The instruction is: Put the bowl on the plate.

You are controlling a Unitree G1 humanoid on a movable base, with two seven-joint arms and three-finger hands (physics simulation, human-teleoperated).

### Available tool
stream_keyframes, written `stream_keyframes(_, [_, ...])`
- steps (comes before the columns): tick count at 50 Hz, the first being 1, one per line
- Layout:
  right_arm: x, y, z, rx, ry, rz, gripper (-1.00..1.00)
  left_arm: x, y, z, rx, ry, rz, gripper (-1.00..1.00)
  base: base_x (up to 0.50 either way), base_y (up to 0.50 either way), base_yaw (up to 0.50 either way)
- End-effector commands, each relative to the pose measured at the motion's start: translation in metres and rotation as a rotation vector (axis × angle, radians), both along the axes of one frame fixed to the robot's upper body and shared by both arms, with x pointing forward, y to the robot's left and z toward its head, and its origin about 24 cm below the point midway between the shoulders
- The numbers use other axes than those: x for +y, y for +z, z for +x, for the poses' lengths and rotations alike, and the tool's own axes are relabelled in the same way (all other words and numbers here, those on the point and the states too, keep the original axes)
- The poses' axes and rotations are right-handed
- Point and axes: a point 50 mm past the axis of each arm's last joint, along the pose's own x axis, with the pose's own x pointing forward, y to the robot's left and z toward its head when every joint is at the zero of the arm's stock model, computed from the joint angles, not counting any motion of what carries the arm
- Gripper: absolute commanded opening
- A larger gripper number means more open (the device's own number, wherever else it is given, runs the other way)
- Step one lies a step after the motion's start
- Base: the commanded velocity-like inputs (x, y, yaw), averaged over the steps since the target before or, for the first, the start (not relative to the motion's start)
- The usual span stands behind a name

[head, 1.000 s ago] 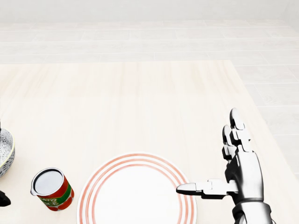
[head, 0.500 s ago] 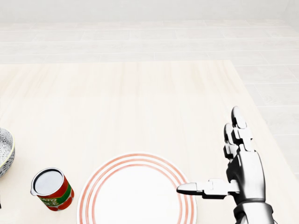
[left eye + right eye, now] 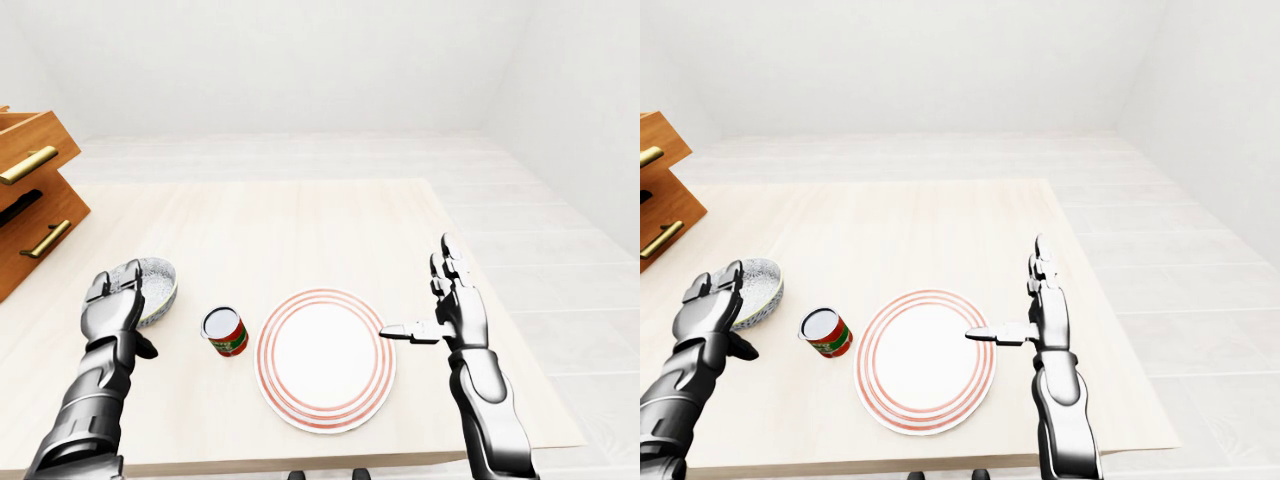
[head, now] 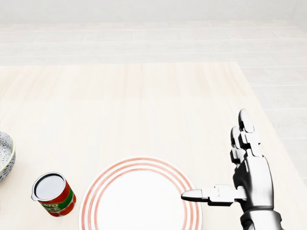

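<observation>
**Counter items, left to right**

Your left hand [image 3: 115, 305]: back to camera, at the left rim of the bowl [image 3: 158, 284]; grip cannot be told.
Bowl: grey-white, speckled, upright on the counter [image 3: 300, 220].
Can [image 3: 225, 331]: red, just beside the plate [image 3: 325, 358].
Plate: white, red-ringed.
Your right hand [image 3: 455, 308]: fingers straight, thumb toward the plate's rim, holding nothing.

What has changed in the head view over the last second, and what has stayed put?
The dark sliver of the left hand at the head view's left edge has slipped out leftward. The right hand, open, barely shifted, its thumb by the plate's rim. The bowl, can and plate stayed put; no grasp or release shows.
</observation>
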Motion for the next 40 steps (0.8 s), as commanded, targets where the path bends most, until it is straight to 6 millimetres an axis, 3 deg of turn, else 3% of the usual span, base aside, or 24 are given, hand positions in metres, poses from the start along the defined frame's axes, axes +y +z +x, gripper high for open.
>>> stream_keyframes(1, [0.0007, 0.0012, -0.0013, -0.005, 0.001, -0.002, 1.00, 0.0020, -0.0025, 0.0024, 0.017, 0.018, 0.005, 1.00, 0.00, 0.00, 0.00])
stream_keyframes(10, [0.0007, 0.0041, -0.0018, -0.017, 0.003, -0.006, 1.00, 0.0078, -0.0053, 0.0000, 0.037, 0.046, 0.024, 1.00, 0.00, 0.00, 0.00])
stream_keyframes(40, [0.0002, 0.0097, -0.0015, -0.041, 0.002, -0.012, 1.00, -0.0007, -0.0066, 0.0087, 0.056, 0.024, 0.021, 1.00, 0.00, 0.00, 0.00])
